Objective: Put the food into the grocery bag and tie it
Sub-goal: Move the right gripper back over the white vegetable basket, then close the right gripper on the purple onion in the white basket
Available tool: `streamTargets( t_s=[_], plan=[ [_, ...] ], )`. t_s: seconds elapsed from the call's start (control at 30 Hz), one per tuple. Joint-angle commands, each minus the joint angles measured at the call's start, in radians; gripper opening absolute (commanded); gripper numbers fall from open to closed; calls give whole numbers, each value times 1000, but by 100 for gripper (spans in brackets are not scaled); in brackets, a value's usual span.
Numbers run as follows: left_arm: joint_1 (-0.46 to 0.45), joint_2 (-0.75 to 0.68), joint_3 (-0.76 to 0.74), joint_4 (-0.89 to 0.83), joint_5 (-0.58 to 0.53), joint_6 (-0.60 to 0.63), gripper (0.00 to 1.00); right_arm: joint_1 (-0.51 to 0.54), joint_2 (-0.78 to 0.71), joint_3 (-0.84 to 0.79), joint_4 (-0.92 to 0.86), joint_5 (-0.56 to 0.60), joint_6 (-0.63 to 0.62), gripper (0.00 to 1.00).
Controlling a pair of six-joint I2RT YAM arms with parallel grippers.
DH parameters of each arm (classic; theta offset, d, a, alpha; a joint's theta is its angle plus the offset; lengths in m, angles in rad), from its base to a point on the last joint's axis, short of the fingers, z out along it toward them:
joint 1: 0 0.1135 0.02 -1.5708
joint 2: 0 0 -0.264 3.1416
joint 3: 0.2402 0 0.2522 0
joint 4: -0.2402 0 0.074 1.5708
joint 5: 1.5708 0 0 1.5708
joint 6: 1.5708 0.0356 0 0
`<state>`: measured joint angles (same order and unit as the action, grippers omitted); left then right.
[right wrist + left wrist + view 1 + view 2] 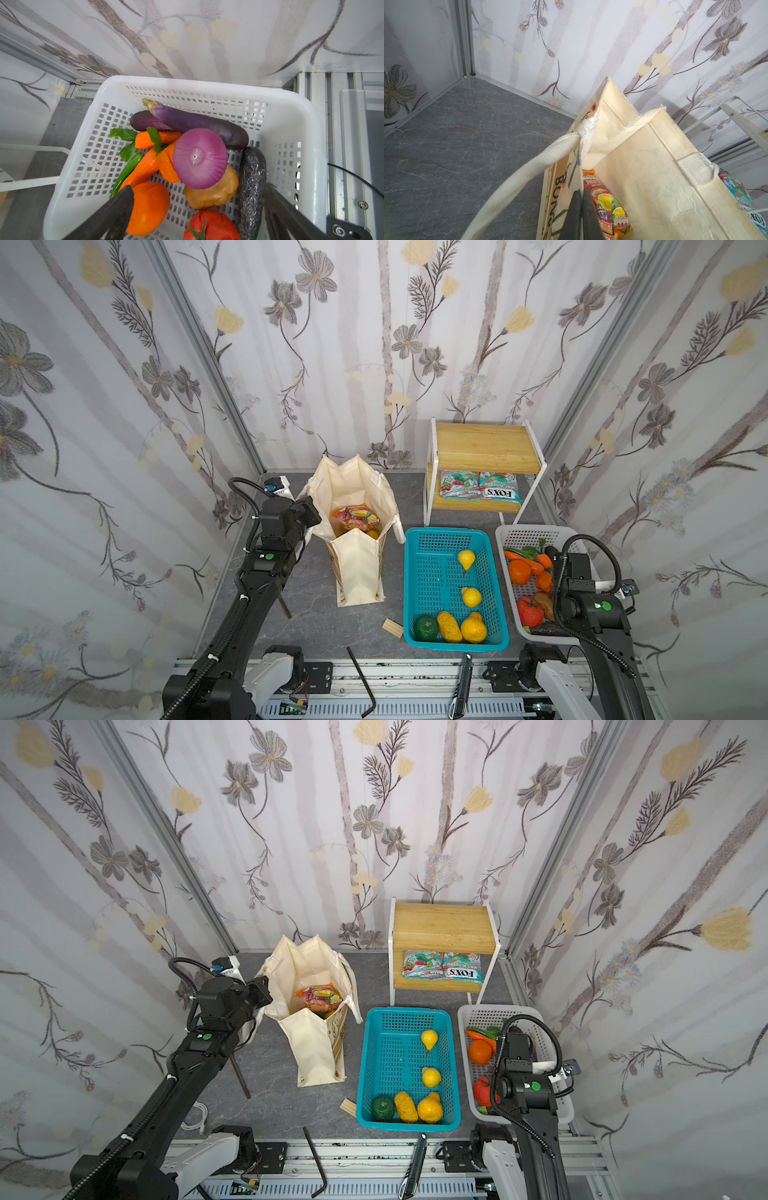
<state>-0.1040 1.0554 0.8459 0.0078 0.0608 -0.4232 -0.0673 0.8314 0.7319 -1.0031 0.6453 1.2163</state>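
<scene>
The cream grocery bag (pixel 359 572) (pixel 312 1052) stands open at the left of the table. An orange snack packet (pixel 355 518) (pixel 321 999) (pixel 609 204) lies inside it. My left gripper (pixel 312 526) (pixel 262 1006) (pixel 581 209) is shut on the bag's rim (pixel 577 178), beside a rope handle (pixel 529 172). My right gripper (pixel 196 189) hangs open over the white basket (pixel 524 531) (pixel 187 84). Nothing is between its fingers. A purple onion (pixel 200 158) lies just ahead of them, and a round orange (pixel 150 207) (pixel 519 571) sits by one fingertip. A lemon (pixel 471 596) (pixel 431 1076) lies in the teal basket (pixel 415 540).
The white basket also holds aubergines (pixel 197 122), carrots, a tomato (pixel 214 226) and a potato. The teal basket holds a pear, a dark green fruit (pixel 426 628) and yellow gourds. A wooden shelf (pixel 486 445) holds FOX'S packets (pixel 480 487). A wood block (pixel 392 627), a hex key (pixel 361 680) and a knife (pixel 463 684) lie in front.
</scene>
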Motion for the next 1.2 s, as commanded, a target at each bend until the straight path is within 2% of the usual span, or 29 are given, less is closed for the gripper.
streamTargets(
  t_s=[0.0,0.13,0.23,0.47,0.73,1.03,1.17],
  plan=[
    [-1,4,-4,-9,18,-8,0,-47,22,-44,86,-8,-68,94],
    [-1,5,-5,-8,18,-6,0,-81,42,-96,153,-1,-92,91],
    [0,11,-5,-8,22,-8,0,-81,69,-118,178,44,-85,91],
    [-1,17,-5,-8,27,-11,0,-90,150,-139,247,49,-74,90],
    [-1,21,-7,-5,33,-12,0,-119,240,-181,384,-5,-95,90],
    [0,17,-8,-3,37,-11,0,-159,350,-186,480,-95,-124,82],
    [0,17,-8,-3,37,-11,0,-162,368,-196,514,-93,-135,78]
  ],
)
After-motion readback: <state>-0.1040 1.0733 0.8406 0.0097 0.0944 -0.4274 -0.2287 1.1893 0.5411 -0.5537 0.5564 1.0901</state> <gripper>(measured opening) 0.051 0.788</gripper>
